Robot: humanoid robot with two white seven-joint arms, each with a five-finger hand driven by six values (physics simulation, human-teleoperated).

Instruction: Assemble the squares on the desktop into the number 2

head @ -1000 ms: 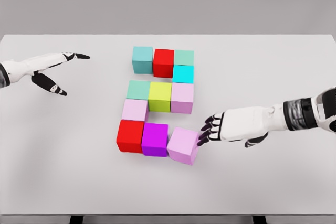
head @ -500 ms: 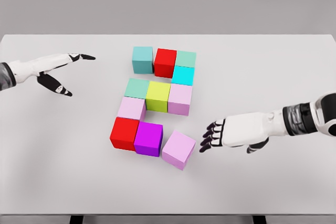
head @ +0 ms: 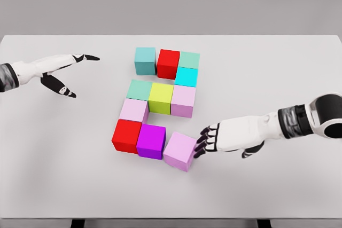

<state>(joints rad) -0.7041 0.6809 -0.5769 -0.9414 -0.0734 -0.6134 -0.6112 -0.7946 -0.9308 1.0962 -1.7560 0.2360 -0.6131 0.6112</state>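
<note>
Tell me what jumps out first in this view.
A cluster of bright cubes in mid-table roughly forms a 2, its red cube in the top row. The last pink cube at the bottom right sits skewed, not flush with the purple cube. The right robot hand touches its right side with its fingertips, while the left robot hand hovers open at far left.

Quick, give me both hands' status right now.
Left hand: open, fingers spread, holding nothing, over the table's left side.
Right hand: open, holding nothing, fingertips against the tilted pink cube.
</note>
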